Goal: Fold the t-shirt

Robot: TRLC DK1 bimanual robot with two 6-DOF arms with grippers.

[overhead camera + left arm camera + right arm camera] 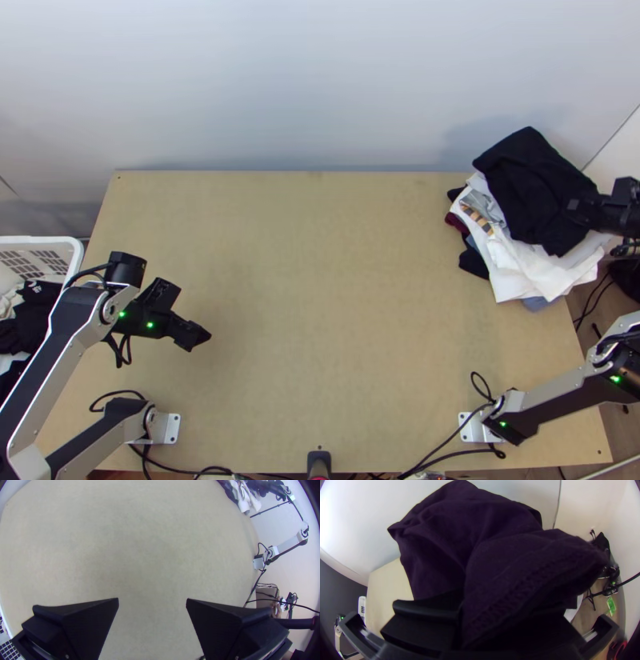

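At nine o'clock over the light wooden table (320, 280), the left broad-fingered black gripper (200, 336) hangs with its fingers (90, 623) wide apart. Beyond, toward ten o'clock, a white plastic basket (74, 258) holds dark and pale clothes. At two o'clock, a loosely draped black cloth T-shirt (532, 184) lies over a pile of white, grey and dark garments (512, 268), seemingly pinched by the right broad-fingered black gripper (578, 210).

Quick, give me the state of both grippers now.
Left gripper: open, holding nothing.
Right gripper: closed on the black cloth at the clothes pile.
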